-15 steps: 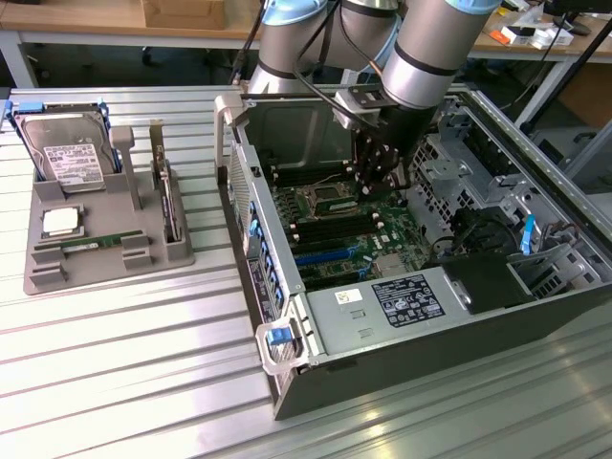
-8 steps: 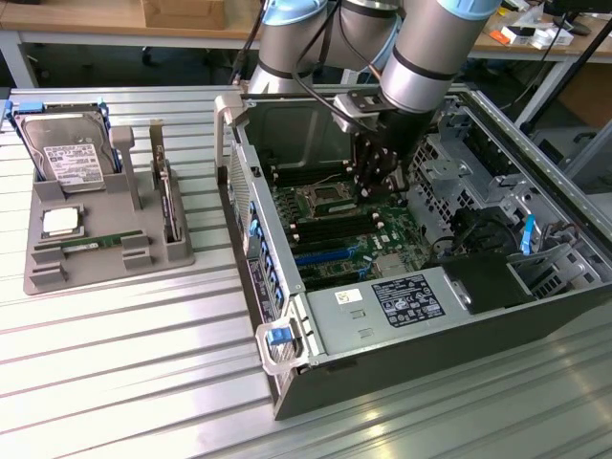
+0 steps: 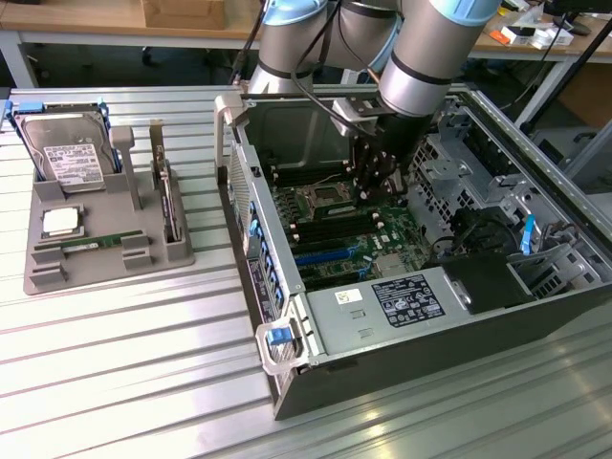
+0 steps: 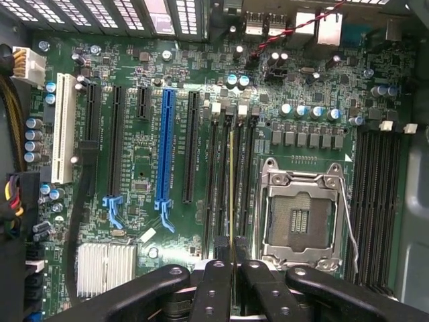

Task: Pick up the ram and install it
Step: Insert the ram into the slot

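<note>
End effector (image 4: 232, 268): fingers clenched on the ram (image 4: 232, 194), held edge-on above the memory slots (image 4: 221, 181) just beside the empty CPU socket (image 4: 300, 218), inside the open computer case (image 3: 402, 382). Tabletop (image 3: 124, 382): grey parts tray (image 3: 43, 277) carrying hard drive (image 3: 67, 153), processor chip (image 3: 60, 222), second green memory stick (image 3: 93, 245)

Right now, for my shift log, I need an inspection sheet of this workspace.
Surface: ribbed metal table.
Job's things: ram held edge-on over the memory slots beside the empty CPU socket.
Clutter: grey parts tray with hard drive, processor chip, another memory stick.
Grippers: gripper shut on the ram, inside the open computer case.
Cables: black cable along the arm.
Surroundings: workbenches behind.
</note>
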